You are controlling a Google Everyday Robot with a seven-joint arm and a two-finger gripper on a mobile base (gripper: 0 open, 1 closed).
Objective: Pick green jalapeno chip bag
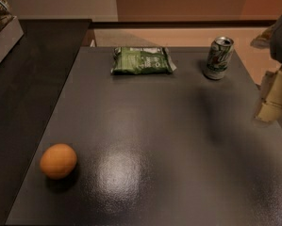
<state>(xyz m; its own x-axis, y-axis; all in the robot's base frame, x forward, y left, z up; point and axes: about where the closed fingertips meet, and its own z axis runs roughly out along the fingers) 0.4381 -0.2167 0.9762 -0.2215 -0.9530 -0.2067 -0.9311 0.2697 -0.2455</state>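
Note:
The green jalapeno chip bag (141, 60) lies flat near the far edge of the dark table (169, 140), a little left of centre. It is green with white lettering and pale crimped ends. My gripper (272, 97) hangs at the right edge of the view, above the table's right side, well to the right of the bag and in front of the soda can. It holds nothing that I can see.
A silver-green soda can (218, 58) stands upright at the far right of the table. An orange (58, 161) rests near the front left corner. A second dark counter (27, 93) adjoins on the left, with a pale box (1, 32) at its far end.

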